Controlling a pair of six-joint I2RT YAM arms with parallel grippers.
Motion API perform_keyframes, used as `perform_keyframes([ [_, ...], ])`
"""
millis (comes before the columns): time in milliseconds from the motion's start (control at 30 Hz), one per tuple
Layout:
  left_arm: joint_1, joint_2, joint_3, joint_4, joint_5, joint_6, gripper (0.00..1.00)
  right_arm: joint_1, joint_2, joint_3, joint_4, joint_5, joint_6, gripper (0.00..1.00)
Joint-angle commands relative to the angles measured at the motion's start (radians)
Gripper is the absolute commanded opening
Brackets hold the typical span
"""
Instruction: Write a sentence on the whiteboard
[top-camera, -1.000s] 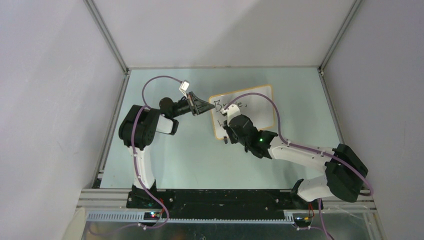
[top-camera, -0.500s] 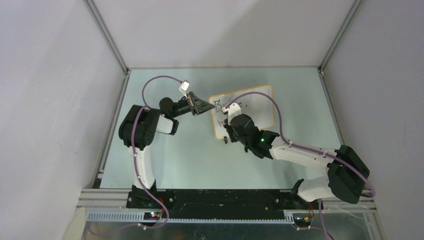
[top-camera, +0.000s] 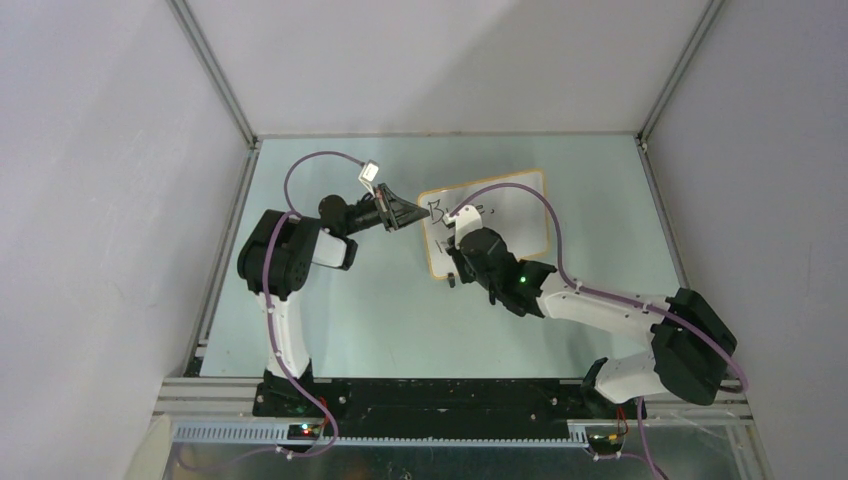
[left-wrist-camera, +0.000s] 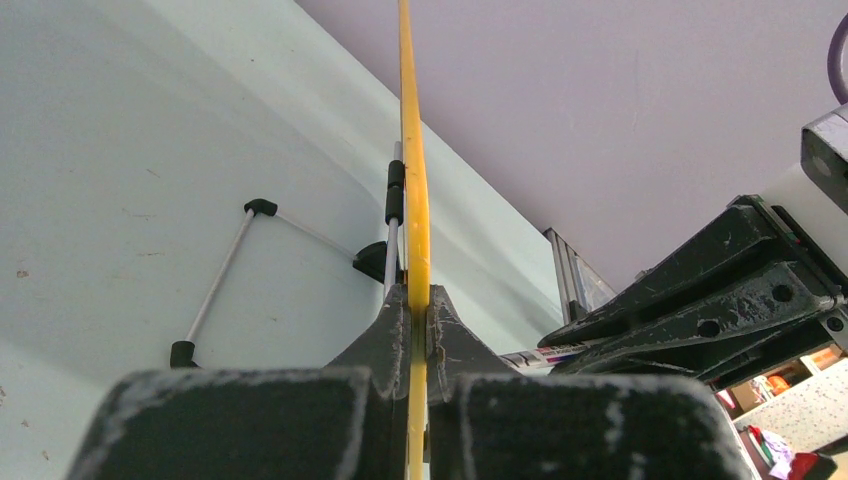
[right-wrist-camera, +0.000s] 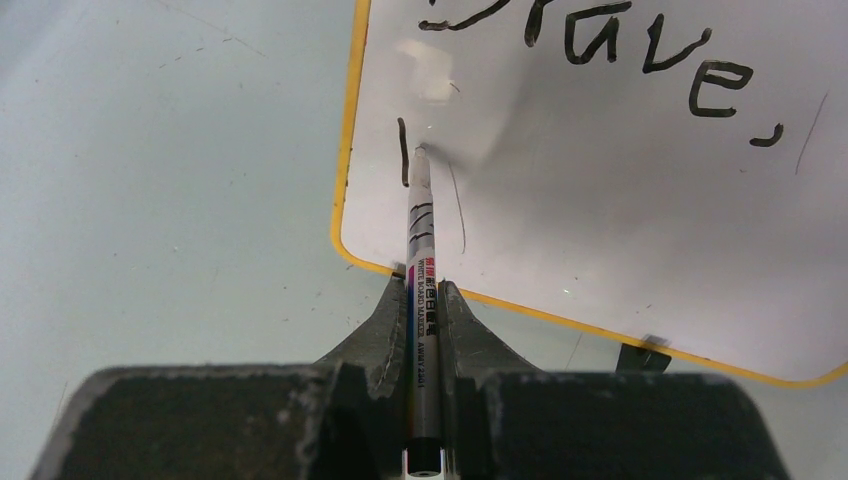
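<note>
The whiteboard (top-camera: 505, 215), white with an orange-yellow frame, stands tilted at the table's far middle. My left gripper (top-camera: 416, 213) is shut on its left edge, which shows edge-on as a yellow strip (left-wrist-camera: 412, 150) between the jaws of that gripper (left-wrist-camera: 413, 300). My right gripper (right-wrist-camera: 423, 295) is shut on a slim grey marker (right-wrist-camera: 422, 250), whose tip touches the board at its lower left. The sentence (right-wrist-camera: 640, 50) reads "Brave," on the top line. Below it is one short black vertical stroke (right-wrist-camera: 403, 150) beside the marker tip. In the top view the right wrist (top-camera: 478, 255) hides most of the lettering.
The board's thin wire stand (left-wrist-camera: 215, 280) and black clip feet (right-wrist-camera: 640, 352) rest on the pale green table (top-camera: 360, 310). Grey walls and aluminium rails (top-camera: 215, 70) enclose the table. The right arm's cable (top-camera: 545, 205) arcs over the board.
The right wrist has crept slightly toward the board's top left, covering more of the lettering. The left arm and the board have stayed put.
</note>
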Motion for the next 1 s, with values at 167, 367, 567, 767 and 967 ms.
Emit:
perform_keyframes([
  [167, -0.015, -0.004, 0.019, 0.063, 0.030, -0.008, 0.00, -0.002, 0.022, 0.059, 0.032, 0.032, -0.006, 0.00],
  [367, -0.014, -0.005, 0.017, 0.063, 0.029, -0.007, 0.00, -0.003, 0.029, 0.060, 0.023, 0.034, -0.005, 0.00],
  [567, -0.014, -0.004, 0.019, 0.063, 0.030, -0.007, 0.00, -0.003, 0.022, 0.060, -0.001, 0.026, -0.001, 0.00],
  [767, -0.015, -0.005, 0.018, 0.063, 0.031, -0.007, 0.00, -0.001, 0.022, 0.060, -0.016, 0.012, 0.000, 0.00],
  [967, -0.015, -0.005, 0.018, 0.063, 0.030, -0.007, 0.00, 0.000, 0.023, 0.060, -0.025, -0.005, -0.003, 0.00],
])
